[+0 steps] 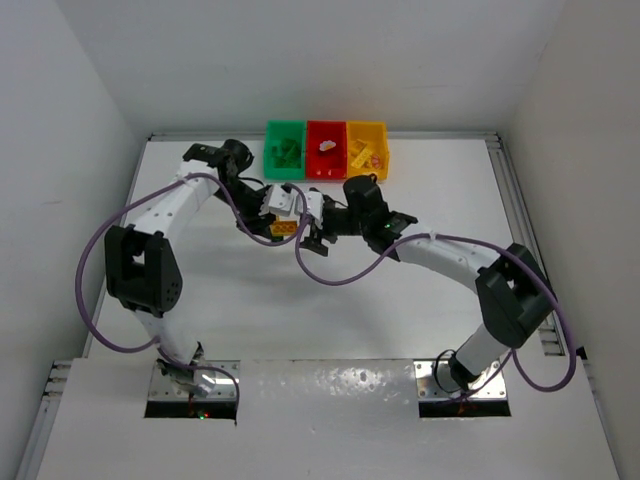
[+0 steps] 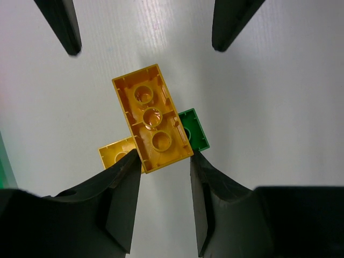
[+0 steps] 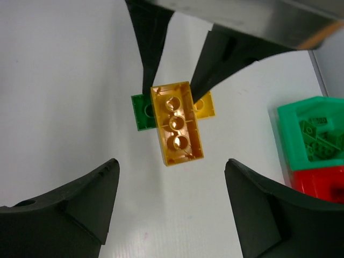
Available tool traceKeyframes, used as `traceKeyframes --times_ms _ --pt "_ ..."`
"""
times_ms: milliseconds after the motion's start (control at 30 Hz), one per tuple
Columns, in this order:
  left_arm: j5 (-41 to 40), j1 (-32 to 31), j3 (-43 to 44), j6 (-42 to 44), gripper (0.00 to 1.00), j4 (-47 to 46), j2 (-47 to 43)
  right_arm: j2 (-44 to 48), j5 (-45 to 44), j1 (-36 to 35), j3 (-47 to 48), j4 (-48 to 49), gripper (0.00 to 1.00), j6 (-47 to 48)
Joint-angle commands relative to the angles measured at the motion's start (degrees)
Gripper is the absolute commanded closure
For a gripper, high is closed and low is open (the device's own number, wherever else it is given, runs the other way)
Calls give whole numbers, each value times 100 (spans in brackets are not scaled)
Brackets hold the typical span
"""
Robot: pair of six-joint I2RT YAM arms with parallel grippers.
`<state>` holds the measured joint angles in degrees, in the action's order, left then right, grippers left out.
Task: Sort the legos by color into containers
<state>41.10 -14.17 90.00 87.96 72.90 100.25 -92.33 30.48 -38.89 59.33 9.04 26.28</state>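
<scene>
A long yellow lego lies hollow side up, stacked across a small green lego and a small yellow lego. My left gripper is shut on one end of the long brick, its fingertips pinching both sides. My right gripper faces it from the other end, open wide, with nothing between its fingers. In the top view the legos sit between the left gripper and the right gripper. The green container, red container and yellow container stand in a row at the back.
The green bin with green bricks inside and the red bin lie to the right in the right wrist view. Both arms meet near the table's middle. White walls enclose the table.
</scene>
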Motion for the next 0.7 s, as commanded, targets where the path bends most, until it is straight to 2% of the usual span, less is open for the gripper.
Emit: traceKeyframes --times_ms 0,233,433,533,667 --pt "459 -147 159 485 100 251 21 -179 99 -118 87 309 22 263" --pt "592 -156 159 459 100 251 39 -557 213 -250 465 63 23 360" --pt "689 -165 133 406 100 251 -5 -874 73 -259 597 362 30 316" --pt "662 -165 115 415 100 259 -5 -1032 -42 -259 746 388 30 403" --pt "671 -165 150 415 100 251 -5 -1243 -148 -268 1010 -24 30 755"
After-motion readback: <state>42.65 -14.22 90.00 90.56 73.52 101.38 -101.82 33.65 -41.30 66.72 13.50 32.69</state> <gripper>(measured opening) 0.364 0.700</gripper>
